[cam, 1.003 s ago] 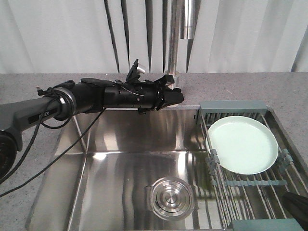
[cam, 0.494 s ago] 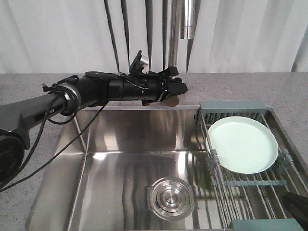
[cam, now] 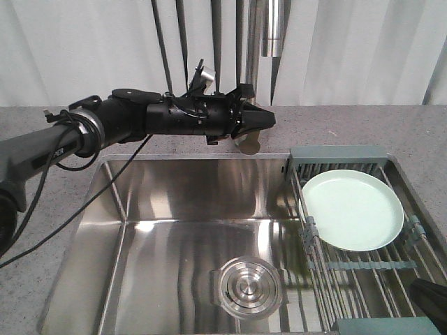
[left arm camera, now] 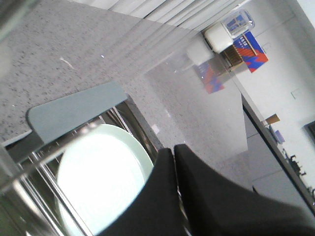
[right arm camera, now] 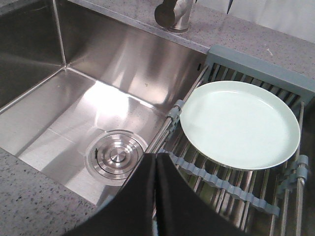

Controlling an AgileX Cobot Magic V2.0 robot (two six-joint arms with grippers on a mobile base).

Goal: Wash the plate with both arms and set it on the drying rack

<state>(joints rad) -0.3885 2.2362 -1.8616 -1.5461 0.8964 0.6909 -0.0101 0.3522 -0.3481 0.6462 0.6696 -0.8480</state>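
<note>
Plate: pale mint-green plate [cam: 353,209] lies on the drying rack [cam: 363,264], resting on the wires at the rack's far end, just in front of the grey-green end piece; its surface is bare and smooth, and nothing grips it.
Drying rack: parallel metal wires with grey-green plastic ends span the right side of the sink [cam: 174,230]; a slotted cross strip runs under the plate's near edge.
Left pincer: left pincer [cam: 262,120] hangs at the end of a black arm stretched level over the bench [cam: 49,122] behind the sink, beside the faucet [cam: 260,49]; in the left wrist view its 2 dark fingers [left arm camera: 162,196] lie pressed together with nothing between them, well apart from the plate.
Right pincer: right pincer [right arm camera: 154,160] shows in its own wrist view above the sink's near edge, fingers pressed together and holding nothing, tips over the rack's near right end.
Sink: steel basin with a round drain cover [cam: 249,286] in its floor.
</note>
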